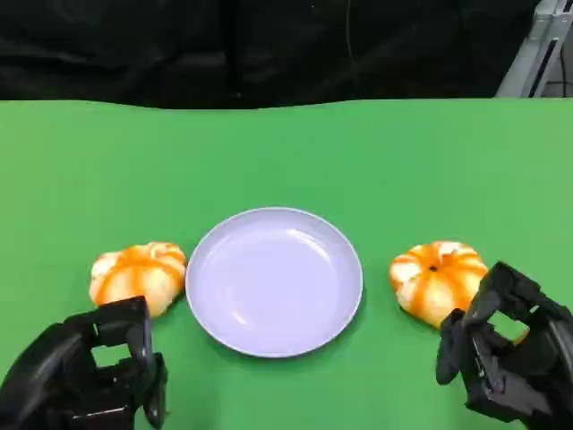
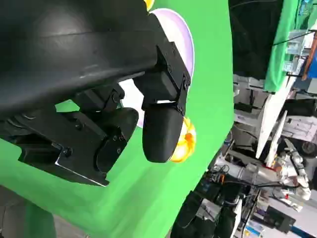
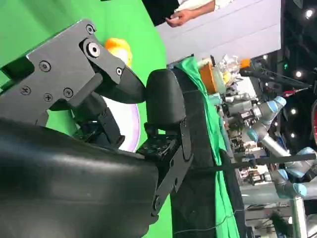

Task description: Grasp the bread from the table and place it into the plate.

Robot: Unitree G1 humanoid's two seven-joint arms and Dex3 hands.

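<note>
A pale lilac plate (image 1: 274, 280) lies empty in the middle of the green table. One orange-and-white pumpkin-shaped bread (image 1: 137, 276) sits just left of it, another bread (image 1: 437, 279) just right of it. My left hand (image 1: 85, 376) hovers near the front edge, below the left bread, holding nothing. My right hand (image 1: 506, 354) sits at the right bread's near-right side with fingers shut, covering its edge; contact is unclear. In the left wrist view my hand (image 2: 99, 99) is empty, with the plate (image 2: 183, 34) and a bread (image 2: 184, 144) beyond. The right wrist view has my hand (image 3: 99, 114) before the plate (image 3: 126, 124) and a bread (image 3: 119, 48).
A black curtain (image 1: 269, 45) backs the green table (image 1: 286, 152). A person's hand (image 3: 181, 17) shows past the table edge in the right wrist view. Lab equipment and robot arms (image 3: 267, 124) stand beyond the table.
</note>
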